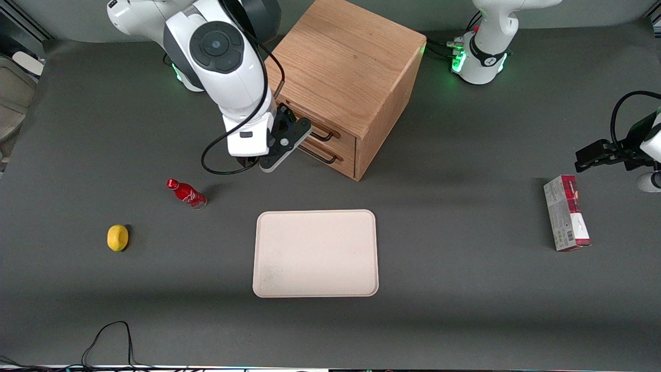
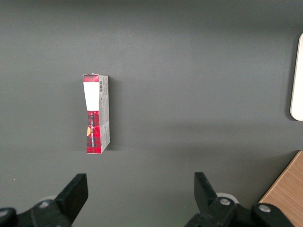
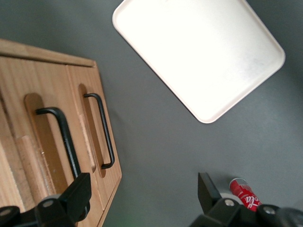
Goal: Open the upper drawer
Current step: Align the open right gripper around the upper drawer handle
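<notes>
Front view: you have the oak cabinet (image 1: 351, 72) standing in the upper middle of the frame on the dark grey tabletop (image 1: 465, 289). Its upper drawer (image 1: 330, 129) looks shut, flush with the cabinet face, its black bar handle (image 1: 323, 136) sitting just above the bottom drawer's handle (image 1: 319, 155). Your gripper (image 1: 281, 147) hangs just in front of the drawer fronts, partly covering one end of both handles; from here you can't quite tell whether a finger touches the upper bar. In the lower middle of the frame lies a cream tray (image 1: 315, 253). At centre left a small red cola bottle (image 1: 186, 192) stands, and a lemon (image 1: 117, 237) lies nearer the camera than it, toward the working arm's end. A red-and-grey carton (image 1: 566, 213) lies at the right edge, toward the parked arm's end.

Left wrist view: you see the carton (image 2: 96, 113) on the tabletop, with the tray's edge (image 2: 297, 80) at the right border.

Right wrist view: your gripper (image 3: 142, 198) is spread wide and grasps nothing. One finger (image 3: 75, 194) overlaps the end of the upper handle (image 3: 59, 137) in the view; the other finger is well clear. The lower handle (image 3: 103, 130), the tray (image 3: 199, 52) and the bottle's base end (image 3: 244, 191) also show.
</notes>
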Robot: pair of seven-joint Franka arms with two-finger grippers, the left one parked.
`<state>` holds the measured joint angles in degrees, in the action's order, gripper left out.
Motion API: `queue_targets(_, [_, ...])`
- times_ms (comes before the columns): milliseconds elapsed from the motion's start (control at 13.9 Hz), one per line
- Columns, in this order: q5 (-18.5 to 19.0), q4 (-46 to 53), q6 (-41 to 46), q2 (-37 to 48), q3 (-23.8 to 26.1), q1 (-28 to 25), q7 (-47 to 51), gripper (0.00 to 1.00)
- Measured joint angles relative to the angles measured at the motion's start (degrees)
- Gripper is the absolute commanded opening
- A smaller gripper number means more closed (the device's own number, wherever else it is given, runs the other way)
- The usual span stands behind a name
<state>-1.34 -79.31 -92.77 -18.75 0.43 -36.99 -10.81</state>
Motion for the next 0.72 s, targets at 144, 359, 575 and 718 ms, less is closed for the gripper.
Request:
queue_targets(144, [0.0, -1.4, -0.7, 0.3, 0.0, -2.1, -0.2, 1.0])
queue_targets(359, [0.0, -4.7, -3.3, 2.1, 0.0, -3.3, -1.2, 1.0])
queue_targets(575, [-3.7, -8.7, -5.0, 4.8, -1.0, -3.0, -6.1, 1.0])
queue_targets(718, [-6.4, -10.2, -5.0, 6.4, -2.3, -2.8, -8.5, 1.0])
